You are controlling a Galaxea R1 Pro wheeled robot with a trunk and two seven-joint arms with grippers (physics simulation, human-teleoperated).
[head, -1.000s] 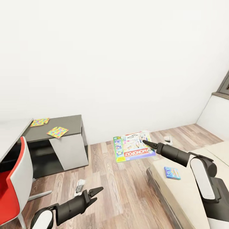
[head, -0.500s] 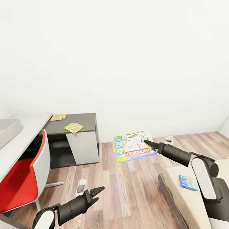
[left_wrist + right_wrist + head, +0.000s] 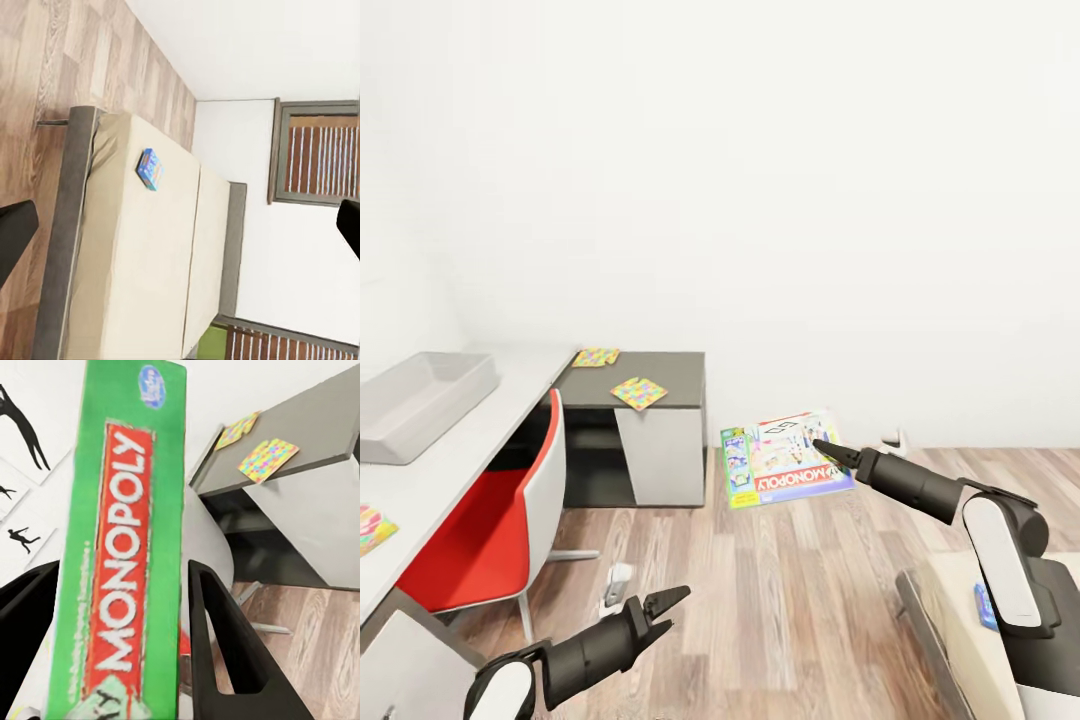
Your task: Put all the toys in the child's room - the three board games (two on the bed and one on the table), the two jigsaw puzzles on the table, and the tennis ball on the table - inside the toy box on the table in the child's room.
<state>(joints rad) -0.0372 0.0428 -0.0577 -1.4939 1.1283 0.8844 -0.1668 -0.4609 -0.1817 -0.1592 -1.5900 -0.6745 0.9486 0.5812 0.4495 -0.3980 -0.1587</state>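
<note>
Head view puts the toy box (image 3: 422, 403) at mid-left, a shallow light-grey bin on the pale table (image 3: 455, 470); I cannot tell from this angle whether anything lies inside it. Two jigsaw puzzles (image 3: 639, 392), bright multicoloured mats, lie flat on the dark-grey section further back, near each other but apart. My right gripper (image 3: 827, 451) at centre right is clamped on the Monopoly board game (image 3: 782, 470), a green-edged printed box held above the wood floor; right wrist view shows the red logo between my fingers (image 3: 225, 637). My left gripper (image 3: 660, 610), at lower centre, is spread wide, holding nothing. A small blue board game (image 3: 151, 169) lies on the beige bed (image 3: 120, 270).
</note>
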